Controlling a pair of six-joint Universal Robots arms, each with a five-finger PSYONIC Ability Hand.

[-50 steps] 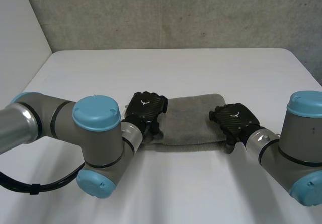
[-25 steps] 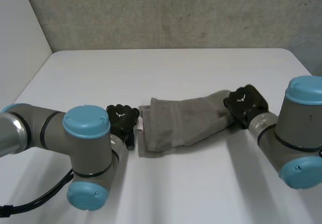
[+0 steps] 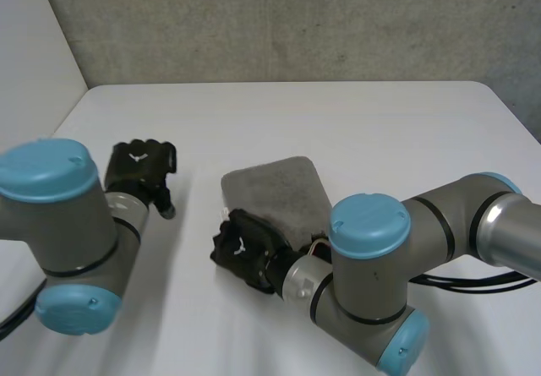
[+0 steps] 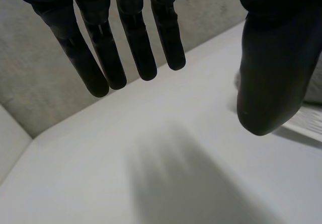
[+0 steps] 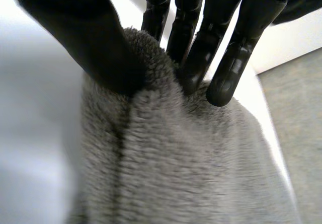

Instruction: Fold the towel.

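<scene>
- The right arm (image 3: 439, 224) is nearest, reaching in from 4 o'clock across the front of the white table (image 3: 355, 122) toward the middle.
- The right hand (image 3: 245, 253) sits at the near end of the towel (image 3: 279, 192), at about 7 o'clock from the cloth's middle, touching it.
- In the right wrist view, its thumb (image 5: 90, 43) presses on one side of a raised ridge of grey pile and its fingers (image 5: 236, 58) on the other. The hand is closed in a pinch on the towel's edge (the cloth bulges up between thumb and fingers).
- The towel is a compact grey slab with rounded corners. It lies flat near the table's centre, its long side running from 5 o'clock toward 11 o'clock, and its far end is bare of either hand.
- The left arm (image 3: 76, 224) stands at 8 o'clock, bent back on itself.
- The left hand (image 3: 139, 169) is at 9 o'clock from the towel, well apart from it, over bare table.
- In the left wrist view, its fingers (image 4: 138, 43) hang straight and slightly spread, with the thumb (image 4: 266, 73) set off to one side. The hand is fully open and has hold of nothing.
- At 12 o'clock, beyond the table's far edge, rises a grey concrete wall (image 3: 296, 21).
</scene>
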